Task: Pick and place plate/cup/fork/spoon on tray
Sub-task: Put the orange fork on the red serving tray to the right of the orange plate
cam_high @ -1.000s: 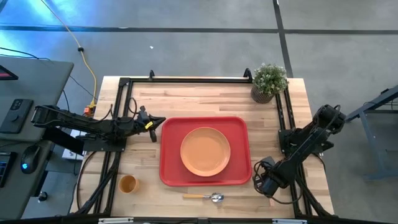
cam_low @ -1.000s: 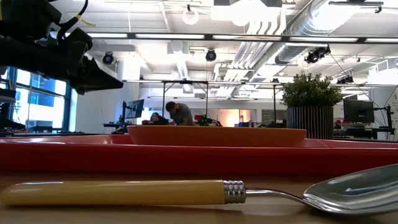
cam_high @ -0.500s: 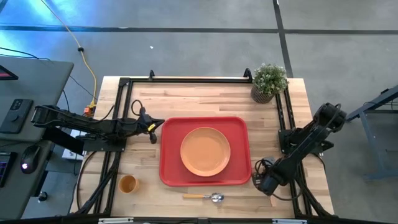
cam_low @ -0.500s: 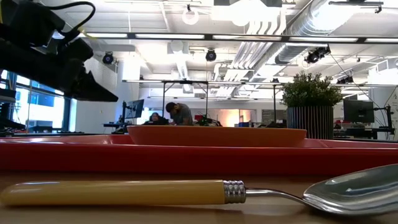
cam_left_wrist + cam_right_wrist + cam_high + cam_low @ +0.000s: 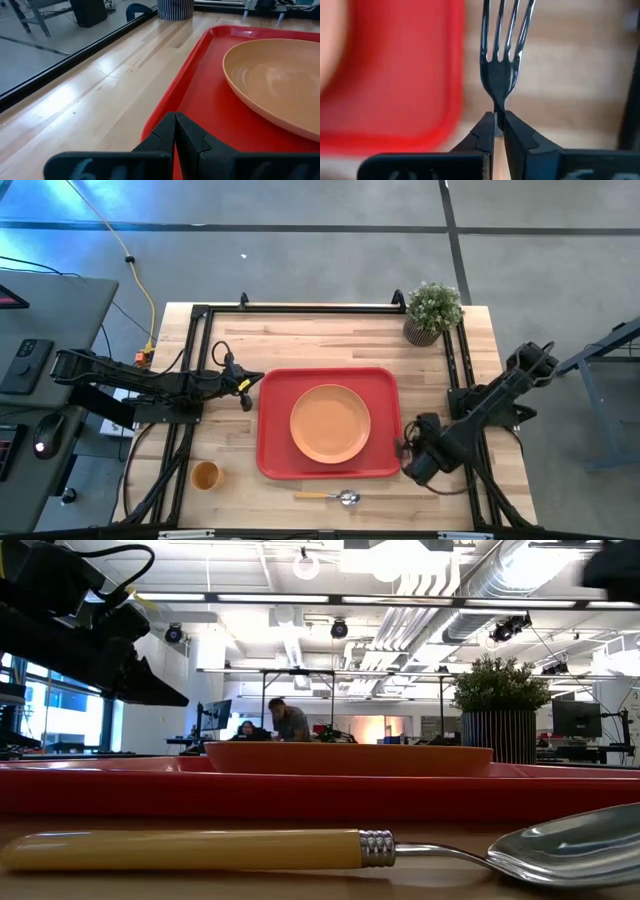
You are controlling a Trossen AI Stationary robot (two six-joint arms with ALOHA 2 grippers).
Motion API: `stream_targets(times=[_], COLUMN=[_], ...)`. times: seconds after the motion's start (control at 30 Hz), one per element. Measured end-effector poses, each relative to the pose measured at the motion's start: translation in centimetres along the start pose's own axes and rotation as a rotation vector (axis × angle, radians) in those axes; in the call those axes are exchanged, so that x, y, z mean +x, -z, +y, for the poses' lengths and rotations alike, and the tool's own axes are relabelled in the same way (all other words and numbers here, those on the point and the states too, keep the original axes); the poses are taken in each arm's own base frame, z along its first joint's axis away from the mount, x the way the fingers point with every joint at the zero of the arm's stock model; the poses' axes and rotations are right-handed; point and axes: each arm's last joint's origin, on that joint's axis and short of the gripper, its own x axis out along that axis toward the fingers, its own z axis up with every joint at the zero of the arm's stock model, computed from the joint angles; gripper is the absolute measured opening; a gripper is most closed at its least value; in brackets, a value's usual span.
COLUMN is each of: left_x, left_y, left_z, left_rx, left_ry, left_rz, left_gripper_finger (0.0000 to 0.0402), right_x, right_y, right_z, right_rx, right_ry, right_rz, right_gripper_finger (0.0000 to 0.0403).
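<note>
The orange plate point(image 5: 330, 423) lies on the red tray point(image 5: 275, 460) in the middle of the table. The spoon point(image 5: 330, 497) lies on the table in front of the tray, bowl toward the right; the low view shows it close up point(image 5: 300, 848). The orange cup point(image 5: 205, 475) stands at the near left. My right gripper point(image 5: 406, 456) is by the tray's right near corner, shut on the fork point(image 5: 502, 40). My left gripper point(image 5: 252, 380) is shut and empty over the tray's left edge point(image 5: 165, 107). My right gripper pinches the fork's narrow neck point(image 5: 499, 106), just behind the tines, between its two fingertips. The fingers lie along the fork, and the tines stick out ahead of them. The handle shows between the fingers. The fork hangs over the wood beside the tray's edge.
A potted plant point(image 5: 432, 310) stands at the far right corner. Black frame rails run along the table's left point(image 5: 190, 380), right point(image 5: 452, 370) and far sides. Bare wood lies beyond the tray and to its left.
My right gripper has gone toward the table's left edge and a little toward the far edge, up to the tray's right near corner, now holding the fork. My left gripper has dipped a little at the tray's left edge.
</note>
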Motion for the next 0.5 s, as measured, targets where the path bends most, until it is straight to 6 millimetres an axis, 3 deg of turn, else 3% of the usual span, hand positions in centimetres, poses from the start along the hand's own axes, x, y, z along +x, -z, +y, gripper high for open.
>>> stream_targets(times=[0.1,0.33,0.5], left_x=[0.0,0.0,0.0], left_y=[0.0,0.0,0.2], left_z=[0.0,-0.1,-0.2], left_rx=[0.001,-0.002,-0.031], left_ry=[0.0,0.025,0.077], left_rz=[0.0,0.003,0.029], left_gripper_finger=[0.0,0.0,0.0], right_x=[0.4,3.5,5.3], right_y=[-1.7,-7.0,-9.9], right_z=[1.4,4.0,5.9], right_rx=[0.007,-0.059,-0.09], right_ry=[-0.051,-0.06,-0.19], right_rz=[-0.067,-0.083,-0.08], right_gripper_finger=[0.0012,0.0012,0.0012])
